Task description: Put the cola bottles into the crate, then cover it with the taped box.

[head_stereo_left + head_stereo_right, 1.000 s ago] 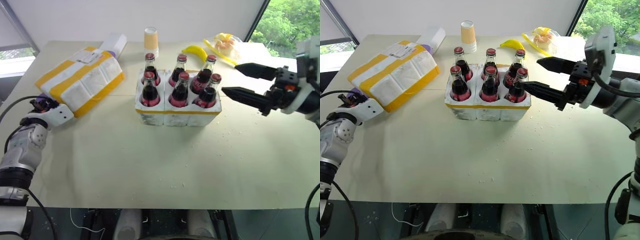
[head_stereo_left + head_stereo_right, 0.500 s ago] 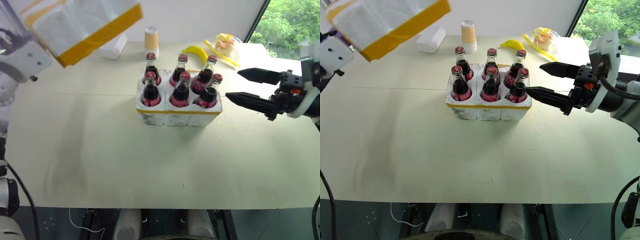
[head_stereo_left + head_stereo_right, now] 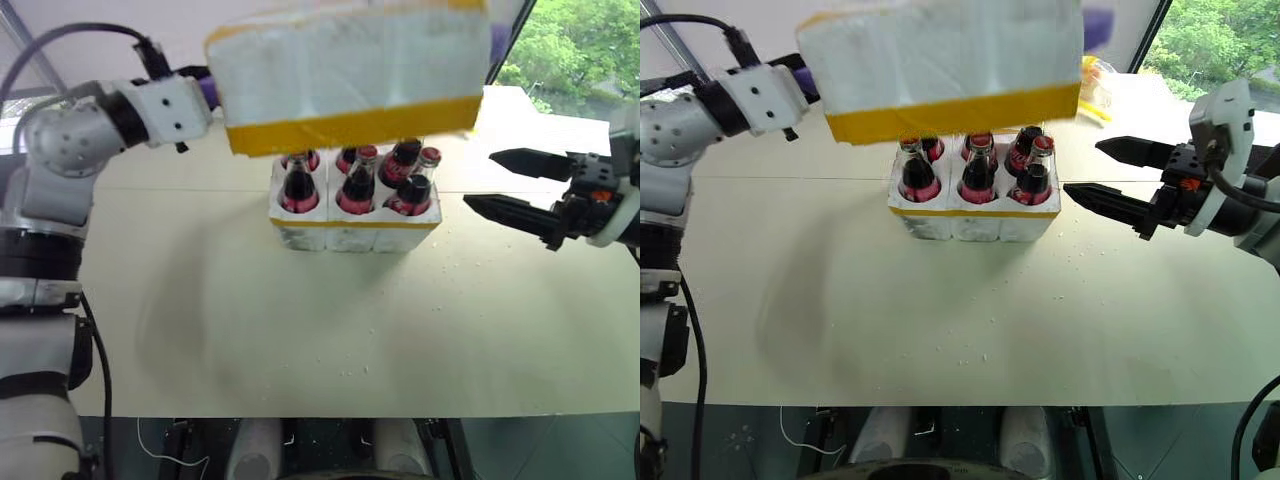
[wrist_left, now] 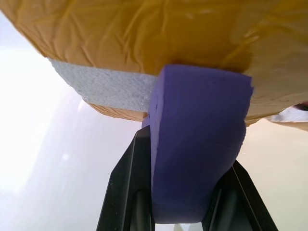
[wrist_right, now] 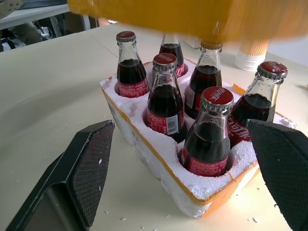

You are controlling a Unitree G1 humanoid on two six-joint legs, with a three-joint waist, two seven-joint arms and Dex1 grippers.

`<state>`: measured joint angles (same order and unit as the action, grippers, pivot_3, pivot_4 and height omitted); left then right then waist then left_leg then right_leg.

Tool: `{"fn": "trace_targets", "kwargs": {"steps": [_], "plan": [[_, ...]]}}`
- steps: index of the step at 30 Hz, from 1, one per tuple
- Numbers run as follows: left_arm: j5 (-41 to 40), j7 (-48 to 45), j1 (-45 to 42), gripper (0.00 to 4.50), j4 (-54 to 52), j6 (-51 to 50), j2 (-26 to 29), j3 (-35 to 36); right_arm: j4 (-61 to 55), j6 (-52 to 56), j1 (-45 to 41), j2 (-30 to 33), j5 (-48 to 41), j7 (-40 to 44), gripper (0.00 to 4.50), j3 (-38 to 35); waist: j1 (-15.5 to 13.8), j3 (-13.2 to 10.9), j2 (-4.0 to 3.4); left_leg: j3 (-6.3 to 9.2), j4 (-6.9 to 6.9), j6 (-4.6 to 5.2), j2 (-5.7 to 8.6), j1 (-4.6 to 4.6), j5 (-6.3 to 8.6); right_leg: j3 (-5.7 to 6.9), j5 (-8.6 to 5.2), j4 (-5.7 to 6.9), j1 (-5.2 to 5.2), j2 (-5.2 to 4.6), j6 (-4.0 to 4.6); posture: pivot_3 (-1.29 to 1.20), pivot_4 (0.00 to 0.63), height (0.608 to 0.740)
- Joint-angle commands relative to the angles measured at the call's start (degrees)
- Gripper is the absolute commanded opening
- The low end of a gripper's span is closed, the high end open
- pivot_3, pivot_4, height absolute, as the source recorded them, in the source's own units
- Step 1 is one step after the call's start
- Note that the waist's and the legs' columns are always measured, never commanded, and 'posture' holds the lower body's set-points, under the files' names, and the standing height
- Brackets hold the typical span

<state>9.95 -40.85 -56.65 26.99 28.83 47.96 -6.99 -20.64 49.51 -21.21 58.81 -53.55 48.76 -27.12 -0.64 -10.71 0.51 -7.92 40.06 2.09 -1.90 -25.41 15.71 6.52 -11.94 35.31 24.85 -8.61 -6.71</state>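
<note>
The taped box, white styrofoam with a yellow tape band, hangs in the air right above the crate. My left gripper is shut on a purple block fixed to the box's left end. Several cola bottles with red caps stand upright in the crate's holes, the back row partly hidden by the box. To the right of the crate and apart from it, my right gripper stands open and empty, its pads facing the bottles.
The crate sits mid-table on the beige table, with styrofoam crumbs scattered around it. A paper cup stands behind the crate. A bag of fruit lies at the back right near the window.
My left arm lifted the taped box off the table's left side and swung it up and right, over the crate. The right gripper stayed open and barely drew back to the right.
</note>
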Motion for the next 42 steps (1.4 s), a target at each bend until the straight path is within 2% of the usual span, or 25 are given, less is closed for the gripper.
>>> {"fn": "trace_targets", "kwargs": {"steps": [1,6,12,17,19,20,25,32,35,37,38,39,42], "plan": [[3.3,0.0,-4.1,0.51,5.7,7.4,-0.2,-2.0,-1.9,-1.1,0.1,0.0,-1.1,-0.8,4.50,-3.5,-0.1,0.0,0.00,0.00,0.00,0.00,0.00,0.00,0.00,0.00,0.00,0.01,0.00,0.00,0.00,0.00,0.150,0.740],[9.2,3.2,-8.8,0.51,13.2,14.7,-2.1,-5.5,-3.2,-0.9,1.4,-0.5,-2.0,-2.0,4.50,-4.9,-0.2,0.0,0.02,0.09,0.02,0.05,0.03,0.00,0.03,0.01,0.00,-0.03,-0.08,-0.03,0.00,0.00,0.150,0.740],[16.5,11.0,-14.4,0.51,18.3,17.3,-3.9,-7.5,-4.3,-1.2,2.9,-1.0,-2.6,-3.2,4.50,-6.0,-0.1,0.0,0.05,0.18,0.02,0.06,0.02,-0.03,0.04,0.01,0.01,-0.03,-0.06,-0.01,-0.01,0.00,0.150,0.740],[20.4,14.9,-13.6,0.51,18.8,19.0,-3.3,-8.6,-4.5,-1.4,3.3,-1.3,-2.9,-3.8,4.50,-6.6,0.0,0.0,0.03,0.19,0.02,0.07,0.02,0.00,0.04,0.00,0.01,-0.03,-0.05,-0.02,-0.02,0.00,0.150,0.740],[19.7,15.1,-12.2,1.53,18.0,18.7,-3.4,-8.3,-4.6,-1.5,3.4,-1.4,-2.9,-3.9,4.50,-6.8,0.0,0.0,0.03,0.20,0.02,0.07,0.01,0.00,0.04,0.00,0.01,-0.02,-0.05,-0.02,-0.02,0.00,0.150,0.740],[19.3,14.9,-11.5,1.83,17.5,18.6,-3.4,-8.2,-4.6,-1.5,3.4,-1.4,-2.9,-3.9,4.50,-6.8,0.0,0.0,0.03,0.20,0.02,0.07,0.00,0.00,0.04,0.00,0.01,-0.02,-0.05,-0.02,-0.02,0.00,0.150,0.740],[16.1,12.2,-6.6,4.34,12.7,15.1,-3.1,-6.7,-3.7,-1.7,3.1,-1.1,-2.6,-3.5,4.50,-6.6,-0.1,0.0,0.03,0.21,0.03,0.08,-0.01,-0.01,0.04,-0.01,0.01,-0.01,-0.05,-0.03,-0.02,0.00,0.150,0.740],[-5.7,-5.4,7.7,4.44,-3.2,-0.8,-0.2,0.0,-1.7,-2.7,2.5,-0.8,-1.3,-2.3,4.50,-5.0,0.2,0.0,0.02,0.22,0.03,0.08,-0.06,0.00,0.04,-0.01,0.01,0.00,-0.04,-0.02,-0.02,0.00,0.150,0.740],[-22.3,-14.5,13.9,4.44,-13.7,-25.0,1.8,6.0,-0.6,-3.3,2.2,-0.9,-0.7,-1.6,4.50,-4.1,0.3,0.0,0.02,0.21,0.05,0.07,-0.08,0.02,0.03,-0.03,0.01,0.02,-0.04,-0.02,-0.02,0.00,0.150,0.740],[-40.5,-23.7,18.9,4.44,-21.2,-50.0,8.2,11.8,0.5,-3.8,2.4,-0.9,0.1,-0.6,4.50,-3.2,0.4,0.0,0.04,0.22,0.06,0.06,-0.17,0.03,0.03,-0.03,0.00,0.05,-0.05,-0.01,-0.03,0.00,0.150,0.740],[-46.6,-28.0,21.4,4.44,-23.1,-56.7,11.1,14.9,1.2,-4.0,2.4,-0.8,0.4,0.0,4.50,-2.7,0.8,0.0,0.04,0.24,0.06,0.06,-0.15,0.02,0.03,-0.04,0.00,0.05,-0.05,0.01,-0.03,0.00,0.150,0.740],[-49.9,-30.0,22.9,4.44,-24.2,-61.2,13.2,16.9,1.7,-4.2,2.4,-0.7,0.8,0.6,4.50,-2.3,1.2,0.0,0.03,0.25,0.06,0.06,-0.27,0.03,0.03,-0.05,-0.05,0.13,-0.05,0.01,-0.09,0.00,0.150,0.740],[-52.8,-33.1,25.8,4.44,-24.6,-69.1,18.4,19.7,3.8,-4.8,2.6,-0.2,2.2,2.8,4.50,-1.3,1.0,0.0,-0.02,0.26,0.04,0.05,-0.20,0.08,0.03,-0.04,-0.13,0.09,-0.10,-0.01,-0.19,0.00,0.150,0.740]]}}
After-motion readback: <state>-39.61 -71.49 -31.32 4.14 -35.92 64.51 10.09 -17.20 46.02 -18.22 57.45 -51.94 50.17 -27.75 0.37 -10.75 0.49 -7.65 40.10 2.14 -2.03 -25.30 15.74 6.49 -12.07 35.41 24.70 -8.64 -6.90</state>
